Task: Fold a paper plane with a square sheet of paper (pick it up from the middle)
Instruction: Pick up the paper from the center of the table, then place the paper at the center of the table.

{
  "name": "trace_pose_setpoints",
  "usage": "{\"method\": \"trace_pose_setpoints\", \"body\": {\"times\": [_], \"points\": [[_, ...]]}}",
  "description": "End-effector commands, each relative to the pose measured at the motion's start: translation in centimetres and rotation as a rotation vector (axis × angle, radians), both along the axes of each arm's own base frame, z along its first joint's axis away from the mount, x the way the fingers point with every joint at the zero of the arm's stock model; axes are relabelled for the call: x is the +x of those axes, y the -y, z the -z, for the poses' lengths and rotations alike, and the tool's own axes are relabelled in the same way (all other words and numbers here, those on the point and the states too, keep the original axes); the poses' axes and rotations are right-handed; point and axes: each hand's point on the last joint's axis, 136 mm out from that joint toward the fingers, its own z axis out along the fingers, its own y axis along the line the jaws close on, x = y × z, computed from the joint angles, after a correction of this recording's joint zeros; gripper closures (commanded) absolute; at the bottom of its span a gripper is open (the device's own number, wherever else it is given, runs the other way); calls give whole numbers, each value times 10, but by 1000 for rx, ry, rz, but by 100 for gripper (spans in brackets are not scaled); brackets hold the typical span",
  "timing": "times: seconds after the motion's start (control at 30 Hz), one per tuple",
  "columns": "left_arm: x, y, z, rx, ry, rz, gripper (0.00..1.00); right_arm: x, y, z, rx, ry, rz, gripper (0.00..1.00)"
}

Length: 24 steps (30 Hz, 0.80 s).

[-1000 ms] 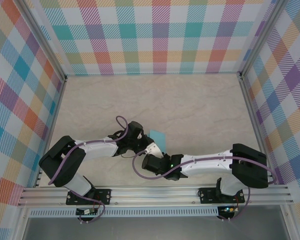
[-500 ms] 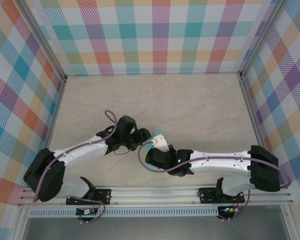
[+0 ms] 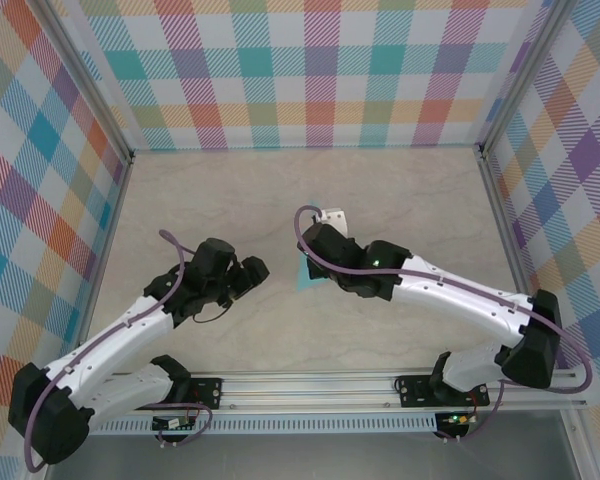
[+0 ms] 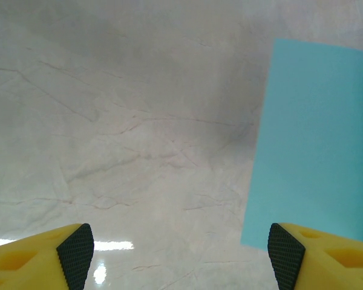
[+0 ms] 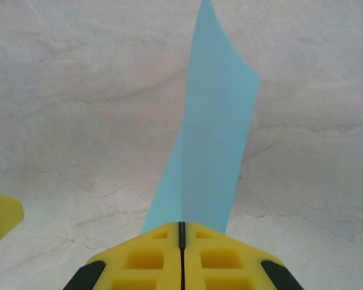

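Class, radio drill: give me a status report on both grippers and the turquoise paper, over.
Left gripper open, empty, turquoise paper off to one side of it. Right gripper shut on the paper's edge. Nothing seen in the way.

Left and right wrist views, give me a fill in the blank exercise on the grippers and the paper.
The right gripper is shut on the ___.
The left gripper has its jaws ___, holding nothing.
In the left wrist view, the paper lies toward the ___ edge.
Missing words: paper; open; right.
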Motion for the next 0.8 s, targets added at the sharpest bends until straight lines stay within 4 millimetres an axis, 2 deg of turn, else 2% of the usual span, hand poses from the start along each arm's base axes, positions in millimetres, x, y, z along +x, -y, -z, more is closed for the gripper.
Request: {"method": "trace_pose_setpoints", "body": {"times": [0.0,0.13,0.27,0.37,0.5,0.77], "points": [[-13,-20,11,33,-16,-28,22,-2,8,27,-66,-93,88,93],[-18,-24,12,0,5,-37,25,-6,5,65,-84,-179,195,92],[-17,-18,20,-60,-9,-22,39,-20,-27,105,-90,-268,135,91],[-10,-17,29,-127,-34,-44,51,-29,-50,124,-60,-332,89,91],[-4,-10,42,-189,-80,-51,62,-37,-68,139,-4,-389,52,90],[7,16,46,-270,-97,22,77,-42,-65,151,-4,-412,38,88]]}}
